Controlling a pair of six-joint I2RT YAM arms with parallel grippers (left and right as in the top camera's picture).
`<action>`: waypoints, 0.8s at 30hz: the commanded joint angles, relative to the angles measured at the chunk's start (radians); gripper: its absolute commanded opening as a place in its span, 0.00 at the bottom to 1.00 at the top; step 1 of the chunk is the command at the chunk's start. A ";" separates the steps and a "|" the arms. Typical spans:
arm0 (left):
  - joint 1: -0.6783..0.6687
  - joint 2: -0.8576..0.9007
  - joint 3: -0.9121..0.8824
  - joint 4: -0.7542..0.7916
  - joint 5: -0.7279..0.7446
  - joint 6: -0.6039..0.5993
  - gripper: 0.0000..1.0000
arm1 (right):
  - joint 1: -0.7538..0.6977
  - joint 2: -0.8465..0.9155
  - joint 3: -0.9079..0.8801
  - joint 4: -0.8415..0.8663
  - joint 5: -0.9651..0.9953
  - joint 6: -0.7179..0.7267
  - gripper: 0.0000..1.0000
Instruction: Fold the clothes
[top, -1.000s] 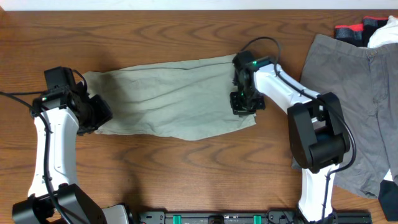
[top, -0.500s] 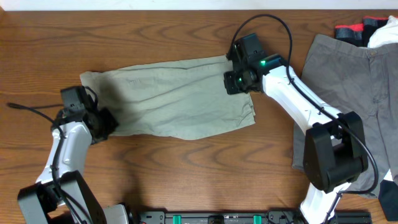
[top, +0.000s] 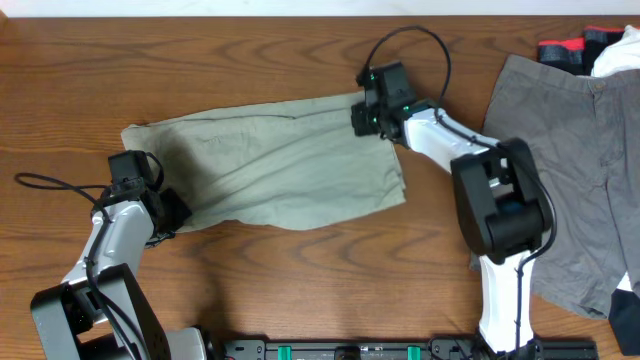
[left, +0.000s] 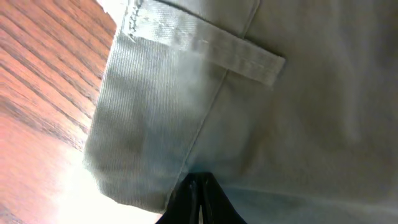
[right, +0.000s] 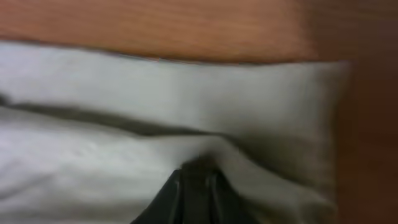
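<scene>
Left claw (top: 168, 212) squeezed tight on edge of khaki shorts (top: 270, 165). Right claw (top: 362, 112) almost closed, pinching their other end. Shorts lay on counter (top: 300, 280) between claws. Grey shorts (top: 570, 170) lay right of right claw.

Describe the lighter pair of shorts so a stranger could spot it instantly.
Start at the wooden table. Across its middle lie the khaki shorts, spread out lengthwise. Unlike the grey shorts at the right edge, they are pale beige.
</scene>
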 joint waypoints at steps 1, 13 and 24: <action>-0.001 0.007 -0.005 0.002 -0.034 -0.005 0.06 | -0.042 0.057 -0.010 -0.010 0.098 0.028 0.13; -0.001 -0.017 0.044 -0.031 -0.005 0.047 0.06 | -0.249 -0.043 -0.006 -0.143 -0.185 -0.066 0.16; -0.004 -0.172 0.169 -0.063 0.415 0.094 0.12 | -0.209 -0.288 -0.007 -0.328 -0.597 -0.203 0.20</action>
